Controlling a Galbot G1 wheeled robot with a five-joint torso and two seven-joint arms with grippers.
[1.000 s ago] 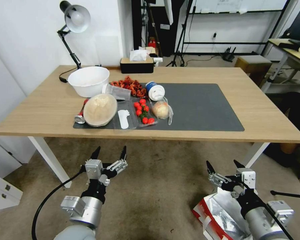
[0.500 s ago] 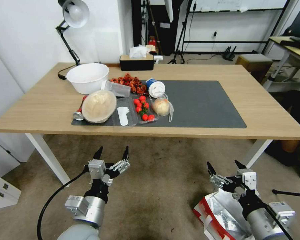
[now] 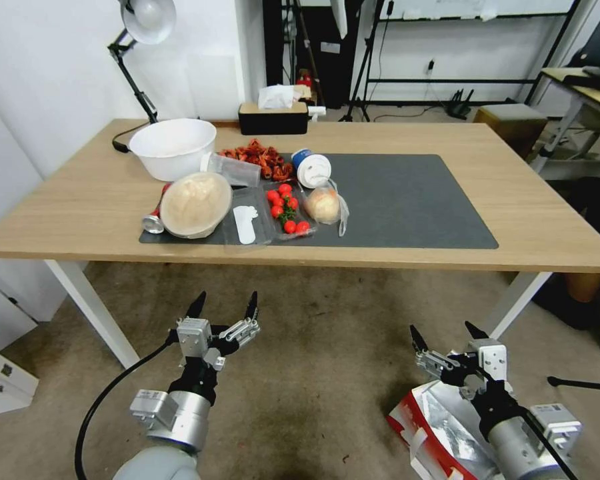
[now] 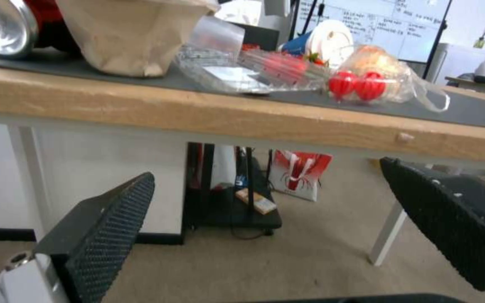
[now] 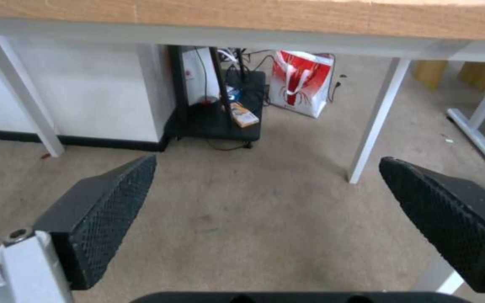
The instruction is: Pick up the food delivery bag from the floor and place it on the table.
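The food delivery bag [image 3: 439, 430], red and white with a silver foil lining, sits open on the carpet at the lower right of the head view. My right gripper [image 3: 441, 331] hovers open just above its far edge, with nothing between the fingers. My left gripper [image 3: 225, 301] is open over bare carpet to the left, well away from the bag. The table [image 3: 547, 220], light wood on white legs with a dark grey mat [image 3: 407, 200], stands just ahead. Both wrist views look under the tabletop past open fingers [image 4: 105, 225] [image 5: 102, 210].
Food items crowd the mat's left half by a white bowl [image 3: 172, 147]: a lidded tub [image 3: 195, 205], tomatoes [image 3: 285, 208], a bagged bun [image 3: 324, 203]. A tissue box [image 3: 273, 120] and lamp [image 3: 143, 20] stand behind. Another red-and-white bag [image 5: 300, 82] stands beyond the table. White legs [image 3: 90, 313] flank open carpet.
The whole head picture has shifted, so the camera moved: the table sits slightly higher and nearer in view. Both grippers stay open and hold their places, the right one over the bag.
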